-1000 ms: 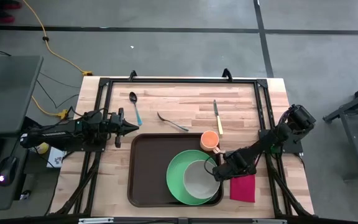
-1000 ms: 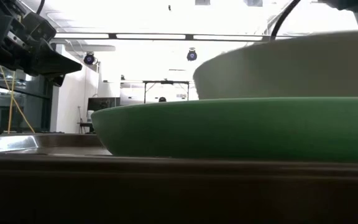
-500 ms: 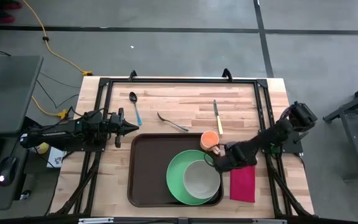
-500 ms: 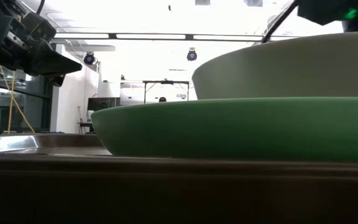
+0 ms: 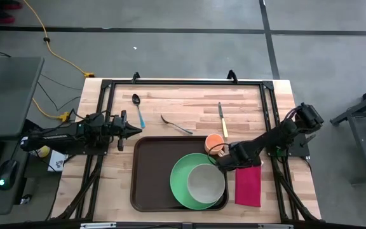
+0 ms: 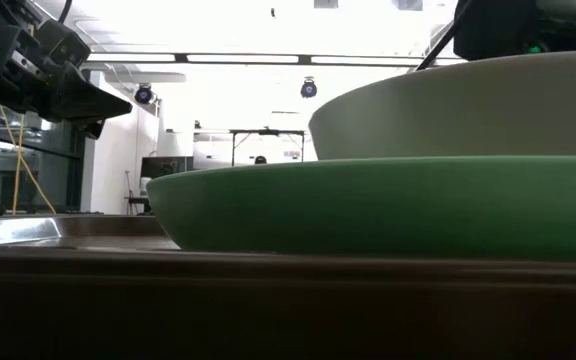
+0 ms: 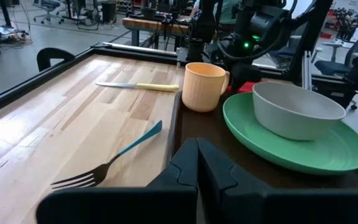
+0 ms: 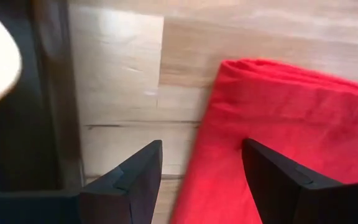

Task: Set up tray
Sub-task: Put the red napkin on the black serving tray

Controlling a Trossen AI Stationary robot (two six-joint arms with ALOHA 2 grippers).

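Your right claw (image 5: 223, 163) hung spread apart at the tray's (image 5: 151, 181) three o'clock rim, beside the red napkin (image 5: 248, 186) — left claw (image 5: 132, 131) pinched together, idle.

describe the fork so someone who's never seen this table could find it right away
Start at the dark brown tray on the wooden table. On the bare wood just beyond its far rim lies the fork, between the spoon and the knife. It alone has tines, and it lies at a slant.
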